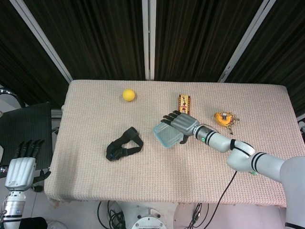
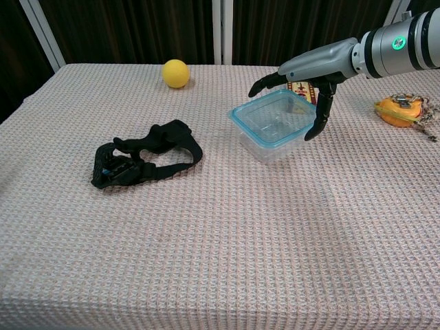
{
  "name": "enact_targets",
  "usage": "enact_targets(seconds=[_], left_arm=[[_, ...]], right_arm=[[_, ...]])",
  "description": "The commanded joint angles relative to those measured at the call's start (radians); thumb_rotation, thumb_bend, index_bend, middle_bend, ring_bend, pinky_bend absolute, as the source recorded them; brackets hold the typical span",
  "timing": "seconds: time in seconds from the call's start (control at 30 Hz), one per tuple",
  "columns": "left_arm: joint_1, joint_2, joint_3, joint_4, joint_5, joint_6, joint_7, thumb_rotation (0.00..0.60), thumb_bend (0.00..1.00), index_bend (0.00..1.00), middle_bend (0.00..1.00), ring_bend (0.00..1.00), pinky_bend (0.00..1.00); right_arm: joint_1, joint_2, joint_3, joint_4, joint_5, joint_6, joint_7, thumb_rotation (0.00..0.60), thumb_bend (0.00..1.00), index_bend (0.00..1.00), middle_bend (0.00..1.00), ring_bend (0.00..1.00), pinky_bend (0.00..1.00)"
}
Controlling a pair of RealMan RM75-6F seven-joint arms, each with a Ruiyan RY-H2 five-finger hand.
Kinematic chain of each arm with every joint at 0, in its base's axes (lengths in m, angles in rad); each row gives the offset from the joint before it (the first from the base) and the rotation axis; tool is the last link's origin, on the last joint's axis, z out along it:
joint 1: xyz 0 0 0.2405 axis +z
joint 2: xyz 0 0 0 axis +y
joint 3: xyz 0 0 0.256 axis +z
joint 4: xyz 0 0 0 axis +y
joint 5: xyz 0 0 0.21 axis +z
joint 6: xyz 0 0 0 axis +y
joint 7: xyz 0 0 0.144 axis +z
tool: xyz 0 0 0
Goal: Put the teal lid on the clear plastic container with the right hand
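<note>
The clear plastic container (image 1: 167,137) (image 2: 273,137) stands right of the table's centre, and the teal-rimmed lid (image 2: 265,118) lies flat on top of it. My right hand (image 1: 180,124) (image 2: 311,71) hovers over the container's far right side with its fingers spread and holds nothing. Its thumb hangs just beside the container's right edge; whether it touches is unclear. My left hand (image 1: 22,164) shows only in the head view, off the table at the lower left, fingers straight and apart, empty.
A black strap (image 1: 123,144) (image 2: 144,161) lies left of the container. A yellow ball (image 1: 128,95) (image 2: 175,73) sits at the back left. A small patterned box (image 1: 184,103) (image 2: 299,88) lies behind the hand, an orange tape measure (image 1: 222,118) (image 2: 400,110) to the right.
</note>
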Motion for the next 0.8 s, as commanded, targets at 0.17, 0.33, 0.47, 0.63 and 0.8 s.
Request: enact_targets(seconds=[0.17, 0.33, 0.47, 0.63, 0.8], left_arm=[[0.003, 0.001, 0.002, 0.001, 0.004, 0.003, -0.002, 0.6, 0.0, 0.1, 0.09, 0.03, 0.0], [0.001, -0.002, 0.002, 0.006, 0.007, 0.002, -0.008, 0.6, 0.0, 0.1, 0.09, 0.03, 0.0], [-0.006, -0.007, 0.0, 0.012, 0.009, -0.007, -0.01, 0.6, 0.0, 0.1, 0.09, 0.03, 0.0], [-0.005, -0.006, 0.0, 0.013, 0.01, -0.005, -0.013, 0.6, 0.0, 0.1, 0.09, 0.03, 0.0], [-0.001, -0.005, 0.002, 0.013, 0.009, -0.001, -0.015, 0.6, 0.0, 0.1, 0.09, 0.03, 0.0]], right_arm=[[-0.026, 0.038, 0.009, -0.053, 0.006, 0.05, -0.046, 0.6, 0.0, 0.0, 0.0, 0.0, 0.0], [-0.079, 0.09, 0.002, -0.121, 0.017, 0.116, -0.084, 0.6, 0.0, 0.0, 0.02, 0.0, 0.0], [-0.095, 0.086, -0.001, -0.122, 0.033, 0.111, -0.094, 0.6, 0.0, 0.0, 0.05, 0.0, 0.0], [-0.091, 0.055, 0.005, -0.089, 0.046, 0.084, -0.096, 0.6, 0.0, 0.0, 0.06, 0.0, 0.0], [-0.088, 0.026, 0.008, -0.058, 0.047, 0.067, -0.093, 0.6, 0.0, 0.0, 0.07, 0.0, 0.0]])
